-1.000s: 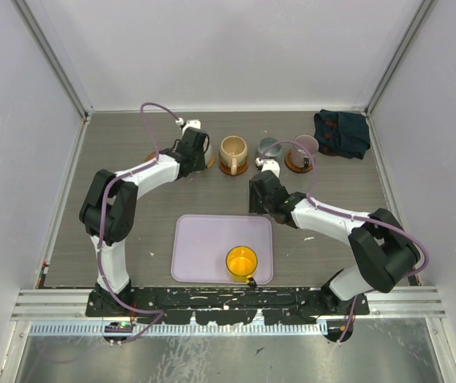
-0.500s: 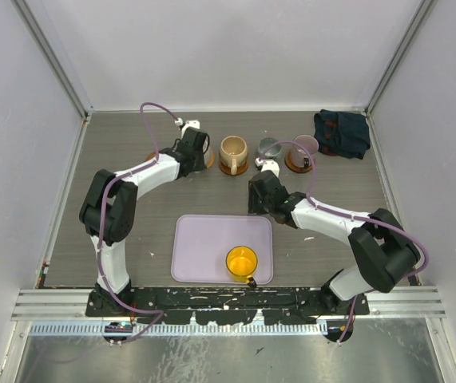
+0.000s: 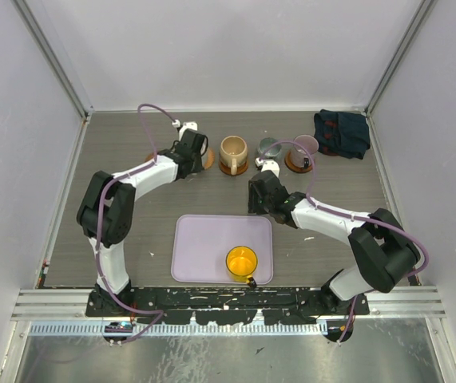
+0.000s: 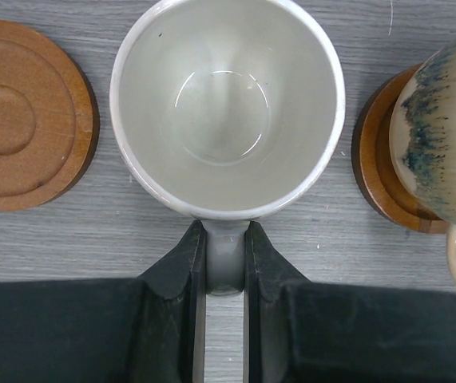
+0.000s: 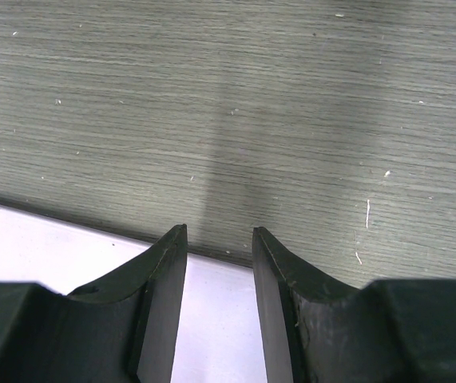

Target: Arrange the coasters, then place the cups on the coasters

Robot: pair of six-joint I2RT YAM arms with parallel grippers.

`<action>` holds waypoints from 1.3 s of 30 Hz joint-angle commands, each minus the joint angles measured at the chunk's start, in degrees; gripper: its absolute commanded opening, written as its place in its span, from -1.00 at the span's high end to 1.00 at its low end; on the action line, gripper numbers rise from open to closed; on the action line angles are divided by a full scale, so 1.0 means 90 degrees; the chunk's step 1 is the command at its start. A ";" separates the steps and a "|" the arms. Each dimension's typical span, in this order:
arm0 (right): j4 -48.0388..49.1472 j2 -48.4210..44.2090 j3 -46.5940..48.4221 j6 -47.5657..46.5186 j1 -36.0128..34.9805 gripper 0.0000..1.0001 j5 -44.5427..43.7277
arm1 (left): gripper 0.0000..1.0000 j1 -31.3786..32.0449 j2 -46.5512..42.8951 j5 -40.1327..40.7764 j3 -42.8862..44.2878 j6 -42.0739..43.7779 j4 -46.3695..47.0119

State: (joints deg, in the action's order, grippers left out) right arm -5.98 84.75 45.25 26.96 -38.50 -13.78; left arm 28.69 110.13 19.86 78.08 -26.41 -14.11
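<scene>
My left gripper (image 4: 226,229) is shut on the handle of the cream-white cup (image 4: 228,104), seen from above over bare table. A bare brown coaster (image 4: 24,124) lies to its left. On the right, a tan-beige cup (image 4: 443,136) stands on a darker coaster (image 4: 375,159). In the top view the left gripper (image 3: 195,148) hides the white cup, next to the tan cup (image 3: 233,150). The grey-green cup (image 3: 268,148) and mauve cup (image 3: 306,144) stand at the back right. The yellow cup (image 3: 242,261) sits on the lavender tray (image 3: 212,239). My right gripper (image 3: 257,199) (image 5: 218,235) is open and empty above the tray's far right edge.
A dark folded cloth (image 3: 341,133) lies in the back right corner. The grey walls of the enclosure close in the table on three sides. The tray's white corner (image 5: 44,239) shows under the right fingers.
My left gripper has shifted slightly left with the cream-white cup, which the gripper now hides from above. The right arm has not moved.
</scene>
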 commanded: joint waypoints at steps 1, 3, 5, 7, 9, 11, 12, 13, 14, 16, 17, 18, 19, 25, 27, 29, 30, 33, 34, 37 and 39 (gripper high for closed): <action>0.0243 -0.0205 0.0172 0.0080 -0.0009 0.13 0.0021 | 1.00 -0.0060 -0.0447 0.0285 -0.0119 -0.0110 -0.0027; 0.0238 -0.0216 0.0160 0.0081 -0.0009 0.13 0.0018 | 1.00 -0.0062 -0.0534 0.0264 -0.0228 -0.0121 0.0100; 0.0237 -0.0227 0.0152 0.0080 -0.0007 0.13 0.0005 | 1.00 -0.0061 -0.0670 0.0232 -0.0386 -0.0112 0.0441; 0.0243 -0.0227 0.0153 0.0076 -0.0001 0.13 -0.0002 | 1.00 -0.0061 -0.0800 0.0198 -0.0406 -0.0050 0.0731; 0.0242 -0.0236 0.0145 0.0073 -0.0008 0.13 -0.0016 | 1.00 -0.0058 -0.0948 0.0173 -0.0327 0.0003 0.0935; 0.0244 -0.0251 0.0129 0.0089 -0.0009 0.13 -0.0030 | 1.00 -0.0062 -0.1078 0.0168 -0.0204 0.0072 0.1098; 0.0252 -0.0263 0.0113 0.0095 -0.0006 0.13 -0.0031 | 1.00 -0.0062 -0.1122 0.0163 -0.0141 0.0112 0.1157; 0.0264 -0.0273 0.0094 0.0099 -0.0008 0.13 -0.0031 | 1.00 -0.0060 -0.1142 0.0159 -0.0074 0.0159 0.1225; 0.0281 -0.0281 0.0090 0.0109 -0.0008 0.13 -0.0019 | 1.00 -0.0062 -0.1135 0.0163 -0.0014 0.0189 0.1260; 0.0301 -0.0286 0.0071 0.0110 -0.0014 0.13 -0.0010 | 1.00 -0.0062 -0.1087 0.0123 0.0040 0.0245 0.1463; 0.0319 -0.0291 0.0062 0.0110 -0.0018 0.13 -0.0010 | 1.00 -0.0062 -0.1076 0.0098 0.0023 0.0241 0.1576; 0.0316 -0.0295 0.0059 0.0112 -0.0014 0.13 -0.0019 | 1.00 -0.0062 -0.1041 0.0076 0.0035 0.0225 0.1633; 0.0317 -0.0303 0.0047 0.0119 -0.0018 0.13 -0.0024 | 1.00 -0.0062 -0.1022 0.0046 0.0064 0.0195 0.1616; 0.0298 -0.0388 0.0001 0.0134 -0.0015 0.14 -0.0070 | 1.00 -0.0058 -0.0881 0.0010 0.0044 0.0028 0.1529; 0.0298 -0.0393 0.0001 0.0139 -0.0016 0.14 -0.0080 | 1.00 -0.0062 -0.0842 0.0031 0.0025 -0.0027 0.1507; 0.0293 -0.0375 0.0001 0.0142 -0.0024 0.14 -0.0075 | 1.00 -0.0062 -0.0800 0.0048 0.0016 -0.0097 0.1481; 0.0293 -0.0369 0.0001 0.0153 -0.0028 0.14 -0.0071 | 1.00 -0.0062 -0.0779 0.0047 0.0023 -0.0143 0.1459; 0.0308 -0.0355 -0.0001 0.0157 -0.0028 0.15 -0.0061 | 1.00 -0.0063 -0.0717 0.0051 0.0100 -0.0256 0.1324; 0.0305 -0.0353 0.0001 0.0156 -0.0029 0.14 -0.0061 | 1.00 -0.0058 -0.0682 0.0072 0.0138 -0.0307 0.1234; 0.0305 -0.0354 0.0001 0.0152 -0.0023 0.14 -0.0061 | 1.00 -0.0062 -0.0623 0.0093 0.0260 -0.0365 0.0866; 0.0320 -0.0347 -0.0008 0.0149 -0.0027 0.14 -0.0061 | 1.00 -0.0062 -0.0593 0.0074 0.0330 -0.0359 0.0656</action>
State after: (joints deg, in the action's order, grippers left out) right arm -5.58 83.33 45.08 27.59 -38.52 -13.85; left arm 28.42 105.58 18.79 76.07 -28.18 -10.28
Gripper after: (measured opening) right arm 0.428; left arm 0.154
